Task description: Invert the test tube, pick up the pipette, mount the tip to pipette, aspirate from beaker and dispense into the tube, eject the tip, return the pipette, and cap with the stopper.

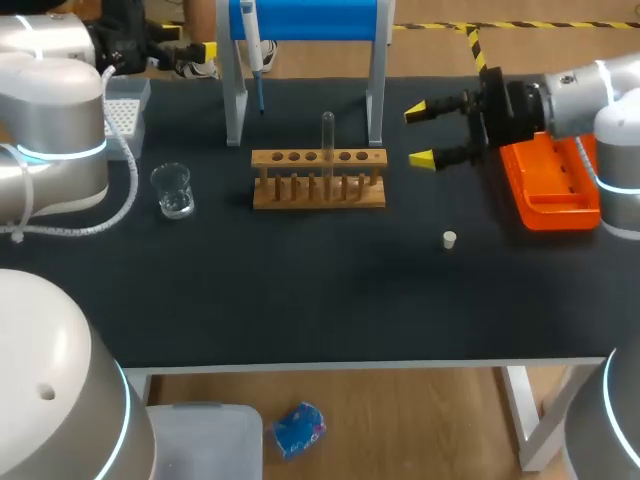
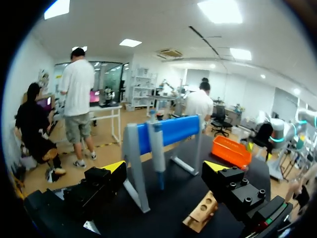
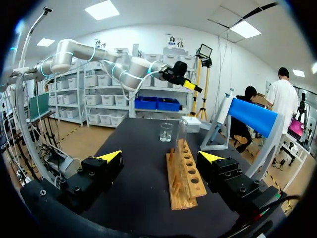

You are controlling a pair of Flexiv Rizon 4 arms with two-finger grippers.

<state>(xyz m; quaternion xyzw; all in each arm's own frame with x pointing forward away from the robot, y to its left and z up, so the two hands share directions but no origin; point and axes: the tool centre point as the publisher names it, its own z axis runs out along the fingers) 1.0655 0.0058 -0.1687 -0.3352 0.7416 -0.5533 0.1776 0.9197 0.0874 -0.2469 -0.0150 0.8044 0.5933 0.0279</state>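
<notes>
A clear test tube [image 1: 327, 140] stands upright in the wooden rack [image 1: 318, 180] at mid-table. My right gripper [image 1: 428, 133] hovers open and empty just right of the rack, level with the tube. From the right wrist the tube [image 3: 181, 136] and rack [image 3: 185, 176] lie straight ahead of the open gripper [image 3: 161, 157]. The pipette [image 1: 254, 45] hangs on the blue stand [image 1: 305, 20] behind the rack. A glass beaker [image 1: 173, 190] sits to the rack's left, and a small white stopper [image 1: 450, 238] lies at front right. My left gripper [image 2: 165, 168] is open and empty, raised, facing the stand [image 2: 168, 131] and pipette [image 2: 157, 153].
A white tip box [image 1: 122, 110] sits at the back left beside my left arm. An orange bin [image 1: 548, 180] lies at the right under my right arm. A white cable runs along the left arm by the beaker. The table's front edge is near.
</notes>
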